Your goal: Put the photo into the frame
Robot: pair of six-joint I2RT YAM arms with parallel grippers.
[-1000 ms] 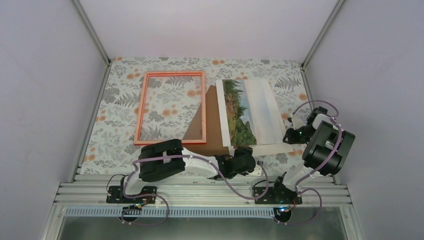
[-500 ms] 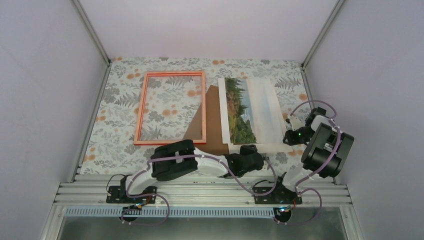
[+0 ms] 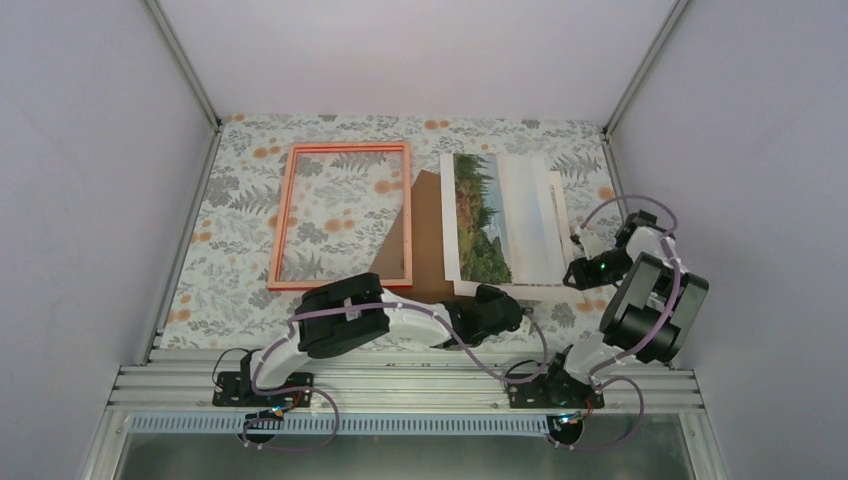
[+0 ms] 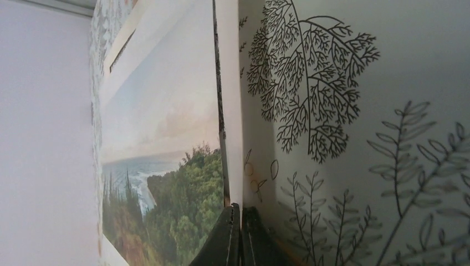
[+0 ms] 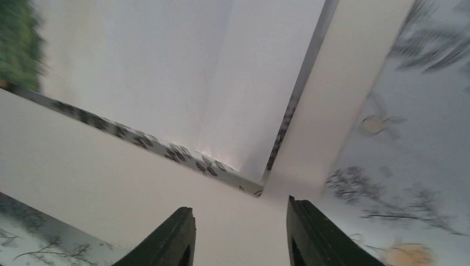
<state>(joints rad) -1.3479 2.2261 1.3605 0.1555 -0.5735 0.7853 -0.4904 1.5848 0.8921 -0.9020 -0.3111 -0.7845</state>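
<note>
Tightly pinched mat (image 4: 231, 138), left end effector (image 4: 240, 230)

**Soft, Even Light; Right Wrist View Smeared**

From above, bright diffuse light leaves only faint shadows on the tabletop (image 3: 240, 200), and everything is sharp. The left fingers (image 4: 221, 246) look dark and soft-edged, while the tabletop's print just right of them is crisp. Beyond the right fingers (image 5: 169, 238) everything smears, and pale areas wash out.

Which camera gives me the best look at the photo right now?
Top external: it alone shows the whole photo, face up, right of the frame. Left wrist sees it at a grazing angle, trees and water near, the rest foreshortened. Right wrist shows only a blurred pale stretch with a green sliver.
</note>
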